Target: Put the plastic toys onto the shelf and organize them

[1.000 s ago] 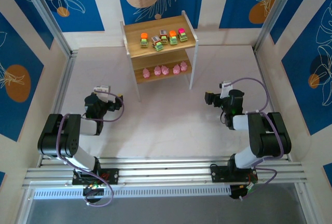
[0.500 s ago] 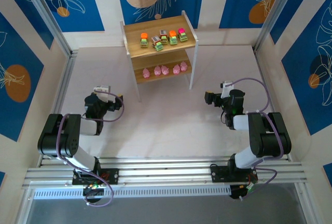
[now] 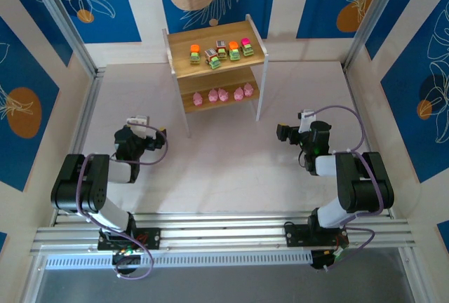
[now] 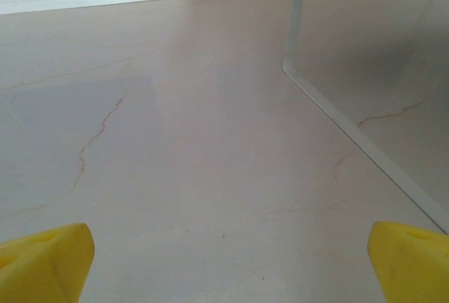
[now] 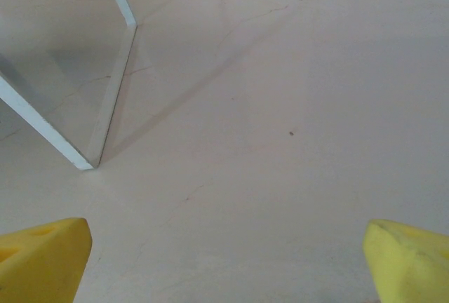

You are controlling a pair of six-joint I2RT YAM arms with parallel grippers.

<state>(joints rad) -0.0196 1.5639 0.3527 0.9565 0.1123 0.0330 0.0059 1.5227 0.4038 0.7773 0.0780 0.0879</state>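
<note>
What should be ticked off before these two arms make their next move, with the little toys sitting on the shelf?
1. Five blocky toys on the shelf's top board: ok.
2. Five pink pigs on the lower board: ok.
3. Each toy upright and squarely lined up: cannot tell, too small.
4. Left gripper open, nothing between its fingers: ok.
5. Right gripper open, nothing between its fingers: ok.
6. Both grippers apart from the shelf's white legs: ok.
</note>
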